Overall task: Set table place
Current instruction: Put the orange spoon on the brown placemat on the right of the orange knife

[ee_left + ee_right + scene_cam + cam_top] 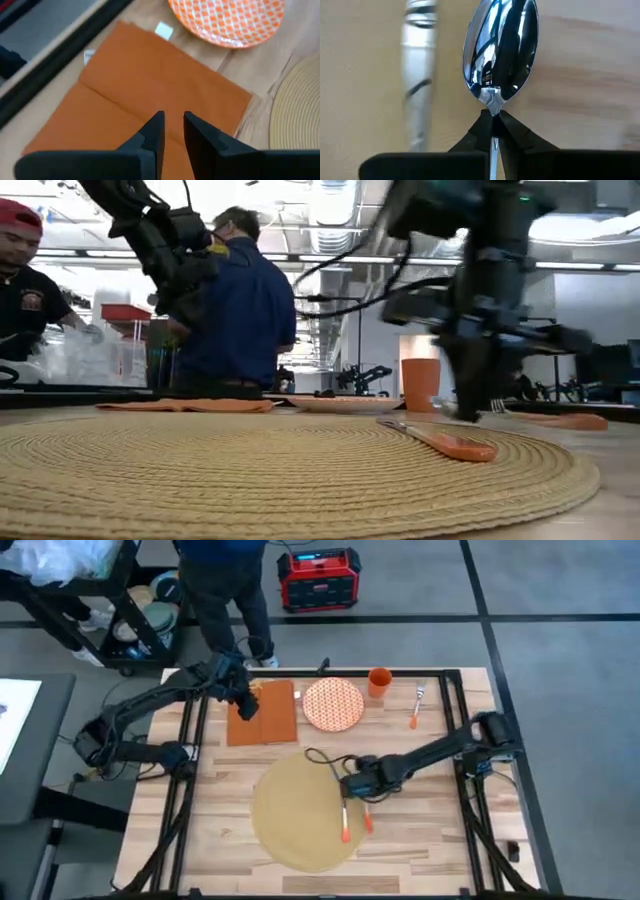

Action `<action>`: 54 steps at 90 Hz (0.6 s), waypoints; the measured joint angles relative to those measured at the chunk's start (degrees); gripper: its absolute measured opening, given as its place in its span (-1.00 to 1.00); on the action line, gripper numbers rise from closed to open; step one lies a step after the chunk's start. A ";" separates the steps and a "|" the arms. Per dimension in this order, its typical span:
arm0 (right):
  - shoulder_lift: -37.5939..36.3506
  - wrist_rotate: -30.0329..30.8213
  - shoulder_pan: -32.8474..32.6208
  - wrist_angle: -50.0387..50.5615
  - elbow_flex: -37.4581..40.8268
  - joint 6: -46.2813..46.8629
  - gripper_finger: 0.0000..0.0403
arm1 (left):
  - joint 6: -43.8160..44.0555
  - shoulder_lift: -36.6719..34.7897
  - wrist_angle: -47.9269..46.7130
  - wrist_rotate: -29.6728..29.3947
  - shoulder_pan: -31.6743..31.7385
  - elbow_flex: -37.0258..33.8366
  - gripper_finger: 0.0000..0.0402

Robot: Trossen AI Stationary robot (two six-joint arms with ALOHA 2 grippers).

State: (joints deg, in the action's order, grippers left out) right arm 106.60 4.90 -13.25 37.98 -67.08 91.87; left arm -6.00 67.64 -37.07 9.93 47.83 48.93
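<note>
Lying flat near the front middle of the table, the placemat carries an orange-handled knife on its right part, the handle pointing toward the front edge. In the low view the knife rests on the woven mat with its blade toward the far side.

Right at the mat's right edge, the right gripper is clamped on a spoon; its wrist view shows both fingers pinched together on the spoon's neck just below the shiny bowl, held over the mat's rim. The spoon's orange handle shows just beside the knife, at the mat's rim.

Behind the mat sit a rust-orange napkin, an orange-and-white plate just right of it, an orange cup and, farther right, a fork with an orange handle.

The left gripper hovers over the napkin, its jaws a narrow slit apart and holding nothing; the plate is beyond it.

A person in dark blue stands behind the table, near a red box on the floor. Another person in a red cap shows at the low view's left.
</note>
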 joint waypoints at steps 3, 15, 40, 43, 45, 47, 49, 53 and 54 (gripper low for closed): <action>0.90 -0.53 0.28 0.14 -1.19 -1.24 -1.00 | 0.27 0.00 0.09 0.01 -0.01 -0.05 -0.75; 1.98 -0.58 0.72 2.78 -2.41 -1.66 -1.00 | 0.63 0.00 0.17 0.02 -0.02 -0.07 -0.75; 1.69 -0.72 0.35 1.70 -2.50 0.64 -1.00 | 0.46 0.00 0.17 0.04 -0.02 -0.07 -0.75; 1.69 -0.61 0.20 1.46 -2.50 0.93 -1.00 | 0.46 0.00 0.15 0.04 -0.02 -0.07 -0.75; 1.69 -0.51 0.16 1.27 -2.50 1.02 -1.00 | 0.46 0.00 0.17 0.03 -0.02 -0.07 -0.75; 1.78 -0.51 0.17 1.04 -2.50 1.09 -1.00 | 0.46 0.00 0.17 0.04 -0.02 -0.07 -0.75; 2.05 -0.52 0.22 0.61 -2.50 1.17 -1.00 | 0.46 0.00 0.17 0.03 -0.02 -0.07 -0.75; 2.50 -0.50 0.16 -0.54 -2.50 2.30 -1.00 | 0.46 0.00 0.19 0.04 -0.02 -0.07 -0.75; 2.60 -0.50 0.13 -0.78 -2.50 2.70 -1.00 | 0.46 0.00 0.19 0.04 -0.02 -0.07 -0.75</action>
State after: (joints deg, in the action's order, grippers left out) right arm 109.20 4.40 -13.12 37.20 -69.58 94.57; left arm -5.54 67.64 -36.88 9.98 47.81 48.86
